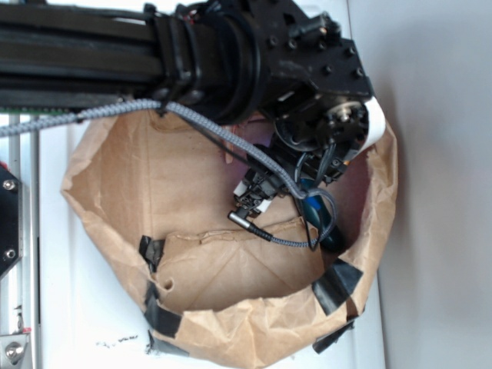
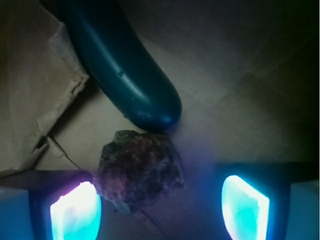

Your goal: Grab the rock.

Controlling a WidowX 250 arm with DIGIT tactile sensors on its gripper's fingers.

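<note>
The rock (image 2: 141, 167), a small dark brown rough lump, lies on the brown paper floor in the wrist view. My gripper (image 2: 160, 207) is open, its glowing fingertips on either side of the rock. The left pad (image 2: 75, 212) sits close against the rock's left edge; the right pad (image 2: 245, 207) stands well apart from it. In the exterior view the arm reaches down into the paper bag (image 1: 115, 192), the gripper (image 1: 307, 204) is low at the right, and the rock is hidden behind it.
A smooth dark green curved object (image 2: 122, 65) lies just beyond the rock, its rounded end nearly touching it; part of it shows in the exterior view as the green object (image 1: 327, 231). Crumpled paper walls with black tape (image 1: 338, 288) ring the bag. A paper fold (image 2: 35, 85) rises at the left.
</note>
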